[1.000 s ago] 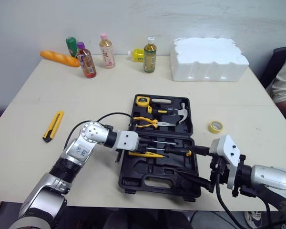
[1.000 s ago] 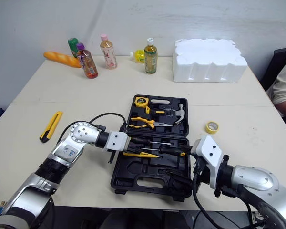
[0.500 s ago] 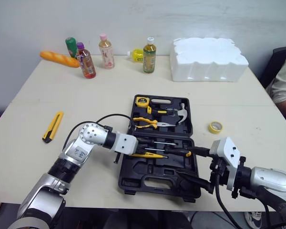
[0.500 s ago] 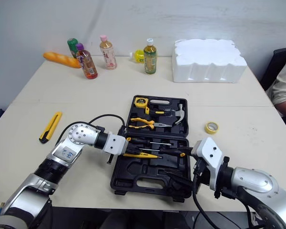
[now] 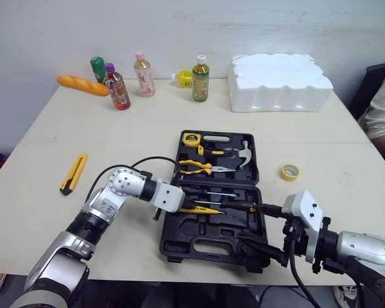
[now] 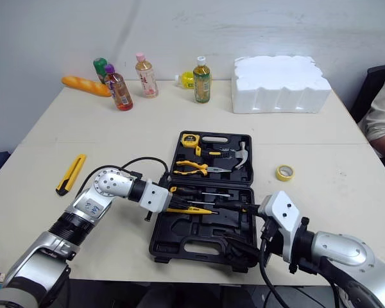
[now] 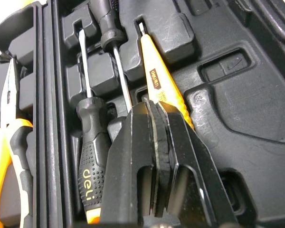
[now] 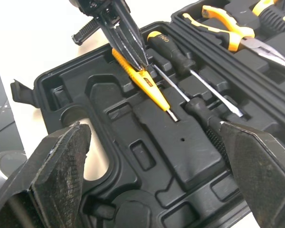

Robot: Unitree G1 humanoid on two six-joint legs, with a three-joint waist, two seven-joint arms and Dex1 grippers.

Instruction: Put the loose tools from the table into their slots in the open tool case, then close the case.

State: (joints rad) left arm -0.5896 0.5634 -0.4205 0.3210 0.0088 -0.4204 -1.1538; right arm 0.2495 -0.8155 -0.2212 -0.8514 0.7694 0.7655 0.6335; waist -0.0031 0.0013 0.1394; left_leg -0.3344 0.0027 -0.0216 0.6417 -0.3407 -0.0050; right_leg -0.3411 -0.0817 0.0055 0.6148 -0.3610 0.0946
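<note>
Little has shifted in the last second. The left gripper (image 7: 152, 109), fingers pressed shut, still bears down on the slim yellow tester screwdriver (image 7: 156, 80) lying in its slot in the open black plastic tool case (image 5: 212, 244). The right gripper (image 5: 263, 228) waits spread wide at the case's five o'clock corner. That tool looks seated. A yellow utility knife (image 5: 73, 173) at nine o'clock and a yellow tape roll (image 5: 290, 171) at three o'clock remain loose on the desk (image 5: 64, 128).
</note>
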